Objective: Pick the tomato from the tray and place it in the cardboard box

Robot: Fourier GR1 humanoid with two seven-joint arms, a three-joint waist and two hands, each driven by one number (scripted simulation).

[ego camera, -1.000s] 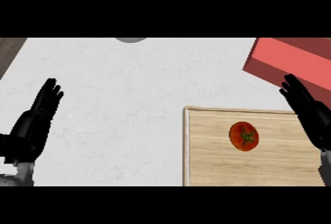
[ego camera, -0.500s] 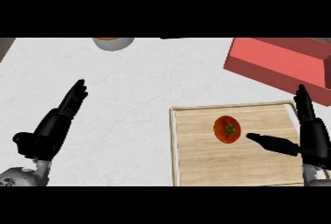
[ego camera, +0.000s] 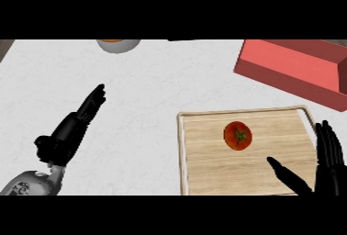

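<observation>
A red tomato with a green stem lies on the wooden tray, near its middle top. The cardboard box looks red and stands at the upper right, beyond the tray. My right hand is open over the tray's right edge, fingers straight and thumb spread toward the tomato, a short gap away from it. My left hand is open at the left over the white counter, fingers pointing up and right.
A grey bowl with something orange in it shows at the top edge, left of centre. The white counter spreads between the bowl, the box and the tray.
The view has shifted, so tray and box sit further left. My right hand has dropped lower beside the tray, thumb spread out. My left hand has tilted more to the right.
</observation>
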